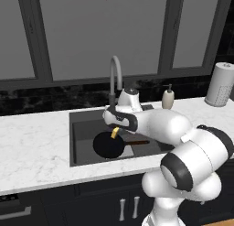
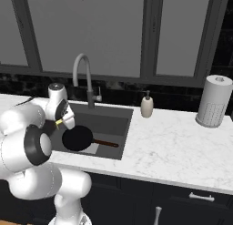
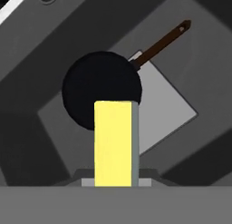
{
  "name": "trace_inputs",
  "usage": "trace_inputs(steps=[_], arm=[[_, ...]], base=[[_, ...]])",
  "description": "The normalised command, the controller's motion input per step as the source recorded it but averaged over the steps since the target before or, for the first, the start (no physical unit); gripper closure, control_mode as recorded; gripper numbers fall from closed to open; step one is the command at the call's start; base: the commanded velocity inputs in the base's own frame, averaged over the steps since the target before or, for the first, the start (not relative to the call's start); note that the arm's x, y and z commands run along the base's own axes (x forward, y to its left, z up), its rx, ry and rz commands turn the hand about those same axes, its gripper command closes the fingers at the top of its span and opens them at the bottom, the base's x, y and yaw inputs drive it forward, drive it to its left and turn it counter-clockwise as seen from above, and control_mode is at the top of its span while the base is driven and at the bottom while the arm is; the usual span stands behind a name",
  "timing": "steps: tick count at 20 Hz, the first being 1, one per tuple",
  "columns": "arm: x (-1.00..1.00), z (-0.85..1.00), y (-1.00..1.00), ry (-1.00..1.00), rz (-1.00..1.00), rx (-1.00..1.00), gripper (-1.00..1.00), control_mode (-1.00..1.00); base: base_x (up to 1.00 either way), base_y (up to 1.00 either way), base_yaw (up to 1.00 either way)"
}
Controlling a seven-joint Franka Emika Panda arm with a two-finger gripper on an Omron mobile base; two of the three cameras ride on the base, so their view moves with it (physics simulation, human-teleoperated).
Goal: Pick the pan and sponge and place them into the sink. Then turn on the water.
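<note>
With the frying pan lying in the sink at frame centre, the jaws grip the sponge above it; faucet untouched.

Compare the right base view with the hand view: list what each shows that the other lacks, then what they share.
Right base view alone: the gooseneck faucet, the soap dispenser, the paper towel roll and the marble counter.

Hand view alone: the sponge's grey-green scrub layer along one edge, seen close up.

Both: the pan lying in the sink, handle over the lighter patch, and the hand shut on the yellow sponge above it.
</note>
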Motion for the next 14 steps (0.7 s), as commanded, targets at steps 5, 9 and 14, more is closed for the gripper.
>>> trace_inputs(steps=[5, 9, 14], arm=[[0.32, -0.30, 0.00, -0.03, 0.00, -0.05, 1.00, -1.00], [0.33, -0.22, 0.00, -0.01, 0.00, -0.03, 1.00, -1.00], [0.31, -0.15, 0.00, 0.00, 0.00, -0.02, 1.00, -1.00]], base=[[0.00, 0.00, 0.00], [0.00, 0.00, 0.00], [0.00, 0.00, 0.00]])
